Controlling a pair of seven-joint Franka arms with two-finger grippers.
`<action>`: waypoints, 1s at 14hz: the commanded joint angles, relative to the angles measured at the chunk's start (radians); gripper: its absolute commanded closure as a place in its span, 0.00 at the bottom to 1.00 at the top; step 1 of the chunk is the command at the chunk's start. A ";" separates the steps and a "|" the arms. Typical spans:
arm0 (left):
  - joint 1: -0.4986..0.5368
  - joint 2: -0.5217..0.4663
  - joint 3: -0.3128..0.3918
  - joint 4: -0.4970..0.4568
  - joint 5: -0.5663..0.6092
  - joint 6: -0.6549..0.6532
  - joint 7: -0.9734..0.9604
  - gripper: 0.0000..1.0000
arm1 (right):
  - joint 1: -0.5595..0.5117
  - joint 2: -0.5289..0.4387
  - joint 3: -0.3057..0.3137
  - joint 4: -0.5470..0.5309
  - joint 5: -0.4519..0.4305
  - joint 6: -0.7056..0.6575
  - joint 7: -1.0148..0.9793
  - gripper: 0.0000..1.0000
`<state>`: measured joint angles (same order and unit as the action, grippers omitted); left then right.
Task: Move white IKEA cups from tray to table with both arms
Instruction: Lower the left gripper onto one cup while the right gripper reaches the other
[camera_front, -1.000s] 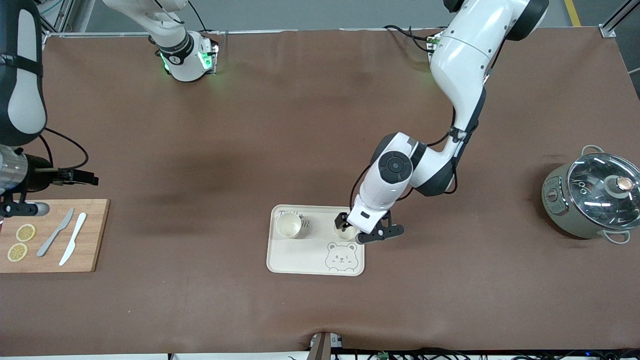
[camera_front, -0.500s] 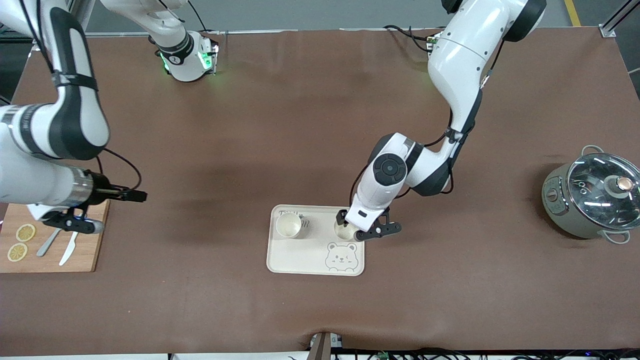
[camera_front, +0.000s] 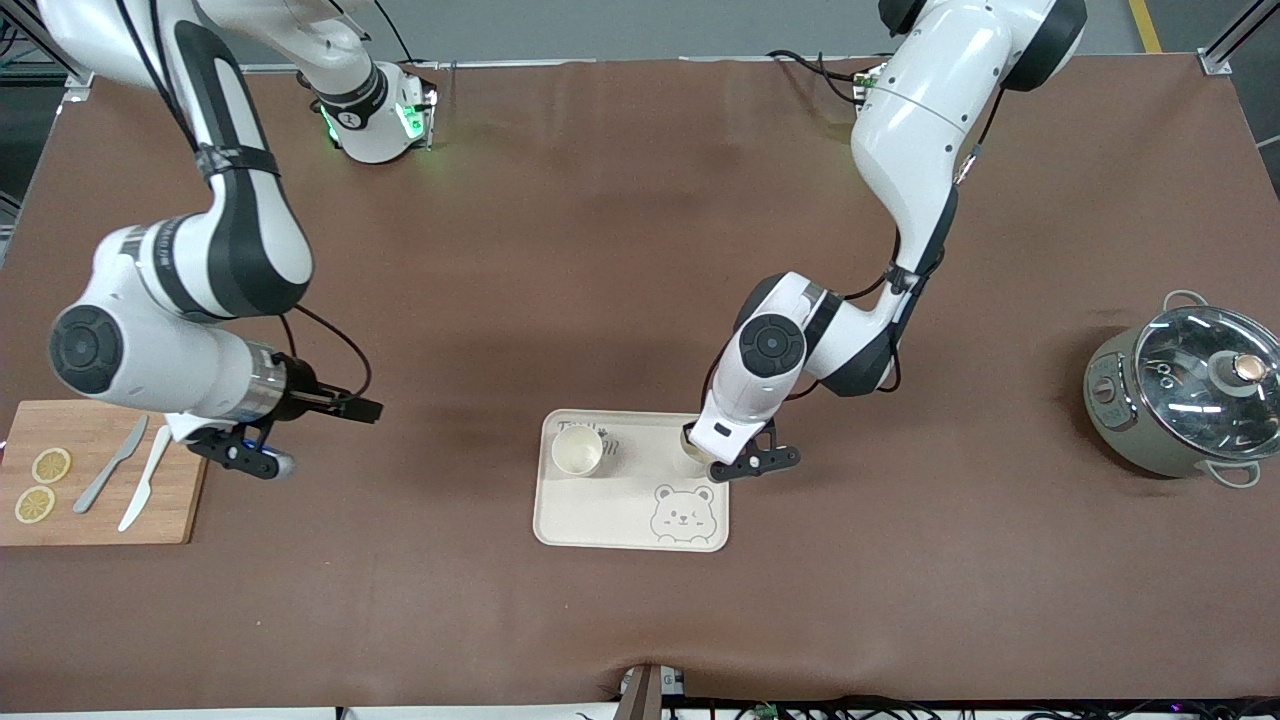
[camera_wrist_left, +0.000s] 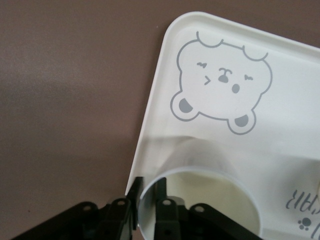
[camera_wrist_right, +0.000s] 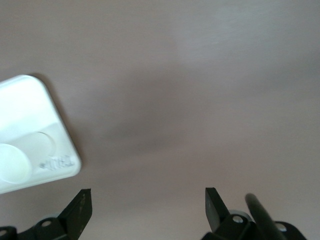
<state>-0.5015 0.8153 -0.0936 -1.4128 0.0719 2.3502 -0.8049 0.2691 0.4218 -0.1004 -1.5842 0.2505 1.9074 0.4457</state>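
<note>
Two white cups are on the cream bear tray (camera_front: 620, 515). One cup (camera_front: 577, 450) stands free at the tray's corner toward the right arm's end; it also shows in the right wrist view (camera_wrist_right: 14, 161). My left gripper (camera_front: 697, 448) is closing on the wall of the other cup (camera_front: 688, 461), one finger inside and one outside. In the left wrist view that cup (camera_wrist_left: 205, 197) rests on the tray (camera_wrist_left: 295, 105) beside the bear drawing, with my left gripper (camera_wrist_left: 147, 200) on its rim. My right gripper (camera_front: 352, 409) is open and empty over bare table between the cutting board and the tray, as the right wrist view (camera_wrist_right: 147, 202) shows.
A wooden cutting board (camera_front: 185, 500) with two lemon slices and two knives lies at the right arm's end. A grey-green pot with a glass lid (camera_front: 1185, 400) stands at the left arm's end. A brown cloth covers the table.
My right arm has swung from over the cutting board toward the tray, gripper open. My left gripper has come down over the wall of its cup on the tray and begun to close.
</note>
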 joint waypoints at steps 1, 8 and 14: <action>-0.003 -0.015 0.012 0.014 0.066 -0.015 0.007 1.00 | 0.073 0.061 -0.009 0.026 0.042 0.093 0.115 0.00; 0.067 -0.163 0.015 0.017 0.074 -0.158 0.038 1.00 | 0.211 0.216 -0.007 0.137 0.041 0.191 0.344 0.12; 0.173 -0.278 0.014 0.008 0.071 -0.368 0.222 1.00 | 0.275 0.305 -0.007 0.141 0.046 0.367 0.380 0.43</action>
<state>-0.3707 0.5808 -0.0750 -1.3747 0.1240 2.0414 -0.6480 0.5385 0.6923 -0.0980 -1.4803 0.2722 2.2673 0.8158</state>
